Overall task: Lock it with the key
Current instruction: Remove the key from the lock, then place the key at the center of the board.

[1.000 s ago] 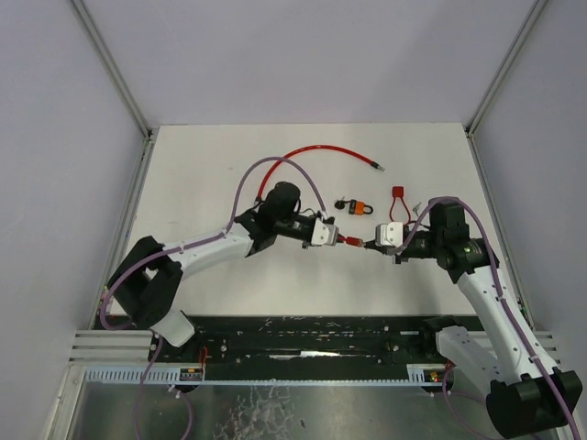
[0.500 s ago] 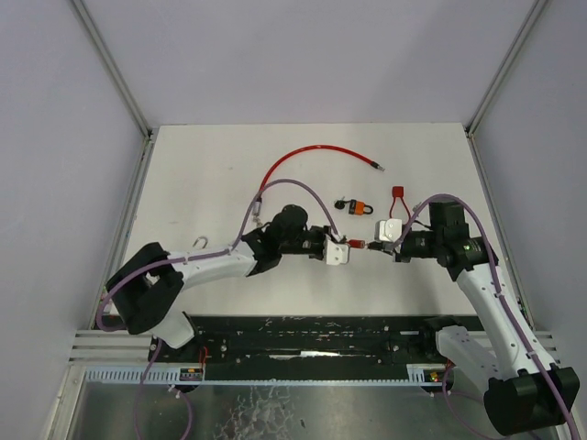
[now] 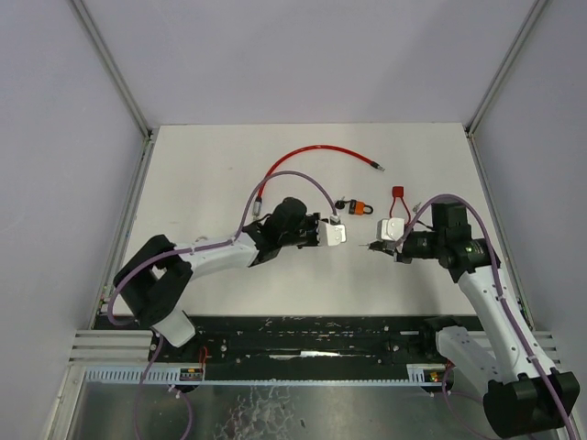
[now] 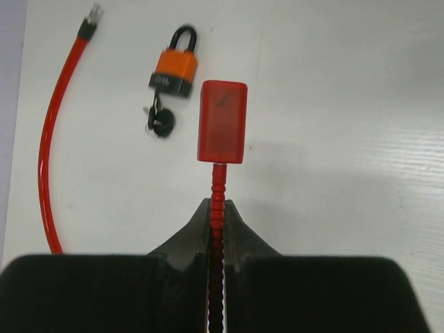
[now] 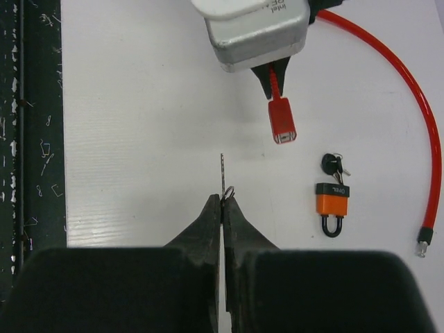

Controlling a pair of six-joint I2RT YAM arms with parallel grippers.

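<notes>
your left gripper is clenched on the ribbed red cable, its lock head pointing straight out ahead. your right gripper pinches the key, blade running forward, with the lock head ahead to the right, not touching.

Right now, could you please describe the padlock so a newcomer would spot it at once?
On the white table, look just nearer than the arching red cable. The padlock lies flat there: the only orange body, with a black shackle and black-headed keys.
</notes>
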